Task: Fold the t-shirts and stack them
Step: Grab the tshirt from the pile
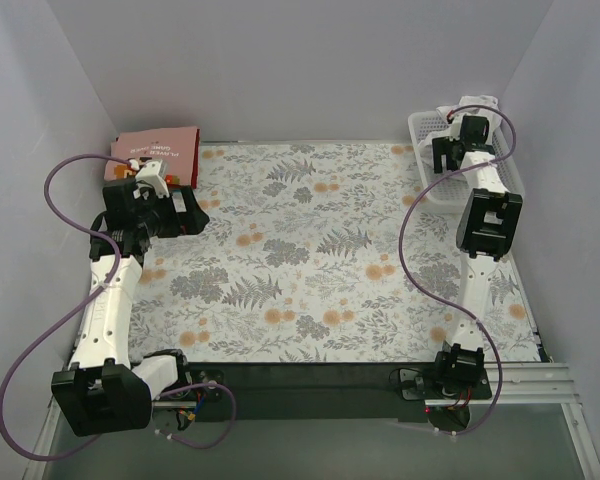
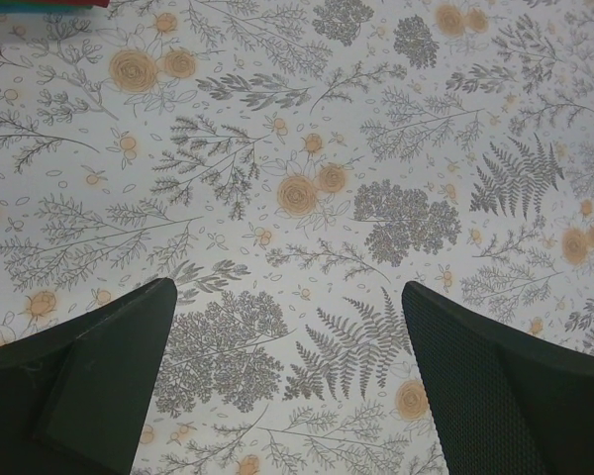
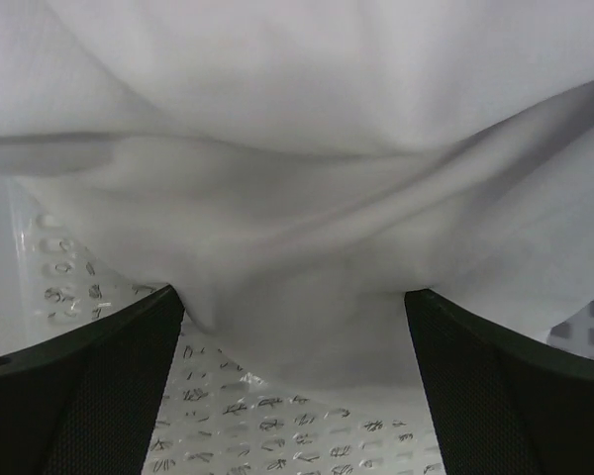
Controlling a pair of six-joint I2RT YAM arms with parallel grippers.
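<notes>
A crumpled white t-shirt [image 3: 307, 139] fills the right wrist view and lies in the white lattice basket [image 1: 427, 178] at the back right. My right gripper [image 3: 292, 292] is down inside the basket, open, its jaws either side of a hanging fold of the cloth, not closed on it. From above, that gripper [image 1: 444, 150] shows over the basket. A folded pink t-shirt [image 1: 158, 147] with a brown print lies at the back left, a red edge [image 1: 187, 181] beside it. My left gripper [image 1: 193, 215] hovers just in front of that stack, open over the bare floral cloth [image 2: 297, 198].
The floral tablecloth [image 1: 320, 250] covers the whole table between the arms. White walls close in the left, back and right sides. The basket floor [image 3: 277, 426] shows under the white cloth. A red and teal strip [image 2: 40, 3] sits at the left wrist view's top edge.
</notes>
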